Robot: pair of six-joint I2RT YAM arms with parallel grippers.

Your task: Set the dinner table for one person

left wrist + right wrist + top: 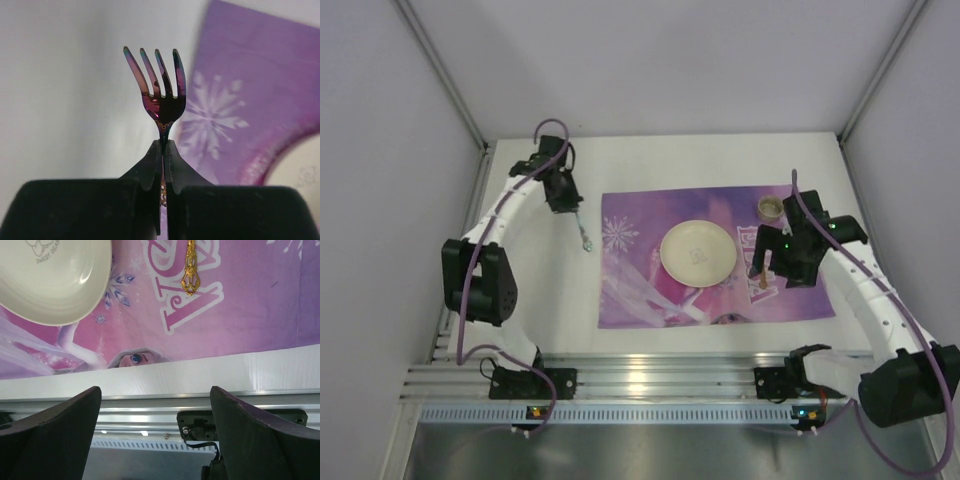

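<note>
Left gripper [163,150]: jaws clamped tight on the fork [160,95] handle, 4 tines pointing away from it. Dinner table [570,300] beneath, placemat [250,75] to its right. Right gripper [155,390]: jaws wide apart, holding nothing. Gold handle [190,270] and plate [50,275] lie ahead of it.

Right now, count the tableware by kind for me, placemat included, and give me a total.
placemat: 1
plate: 1
small cup: 1
cutlery: 2, the fork and the gold-handled piece
Total: 5
</note>
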